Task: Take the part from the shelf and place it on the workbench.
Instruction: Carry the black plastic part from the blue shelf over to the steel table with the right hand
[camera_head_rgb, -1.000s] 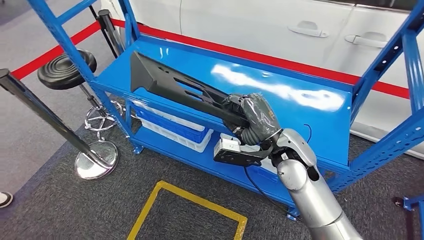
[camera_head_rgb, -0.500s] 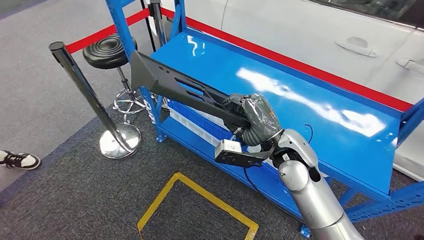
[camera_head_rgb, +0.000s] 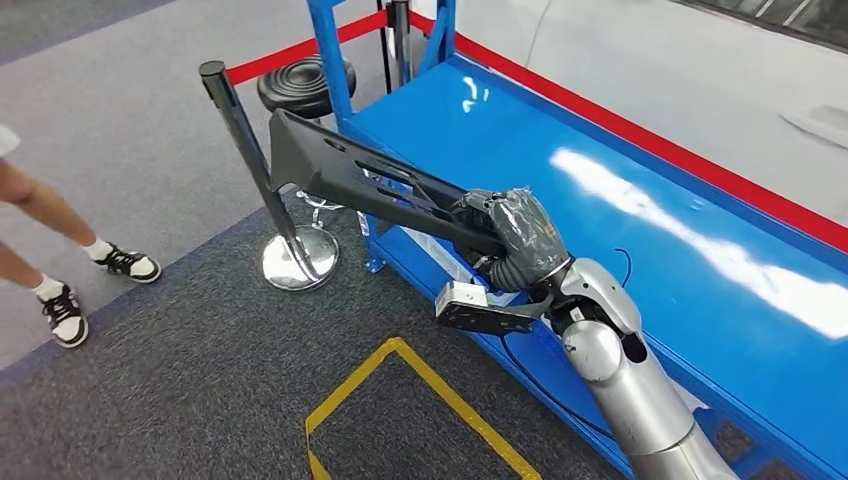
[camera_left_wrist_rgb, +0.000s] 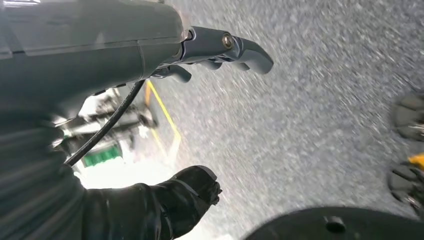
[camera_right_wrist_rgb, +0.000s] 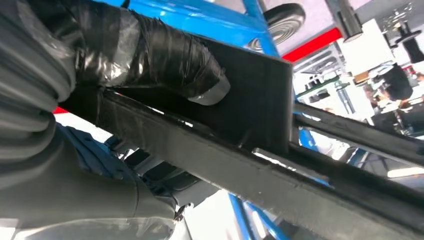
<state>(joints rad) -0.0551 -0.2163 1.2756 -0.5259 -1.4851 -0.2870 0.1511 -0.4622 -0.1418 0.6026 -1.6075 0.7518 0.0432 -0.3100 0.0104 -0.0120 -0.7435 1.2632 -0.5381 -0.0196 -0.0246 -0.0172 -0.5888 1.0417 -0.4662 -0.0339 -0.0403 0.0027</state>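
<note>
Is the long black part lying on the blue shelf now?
No, the right hand holds the black part in the air, past the blue shelf edge.

Bright overhead light is flooding the head view, throwing white glare streaks across the glossy blue shelf (camera_head_rgb: 640, 200). The left wrist view is smearing with motion blur over the carpet (camera_left_wrist_rgb: 320, 120), and a patch beside the dark fingers (camera_left_wrist_rgb: 195, 185) is blowing out white. The right wrist view is overexposing its background.

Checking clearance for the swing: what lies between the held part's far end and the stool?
In the head view, the stanchion post stands between the part and the stool.
</note>
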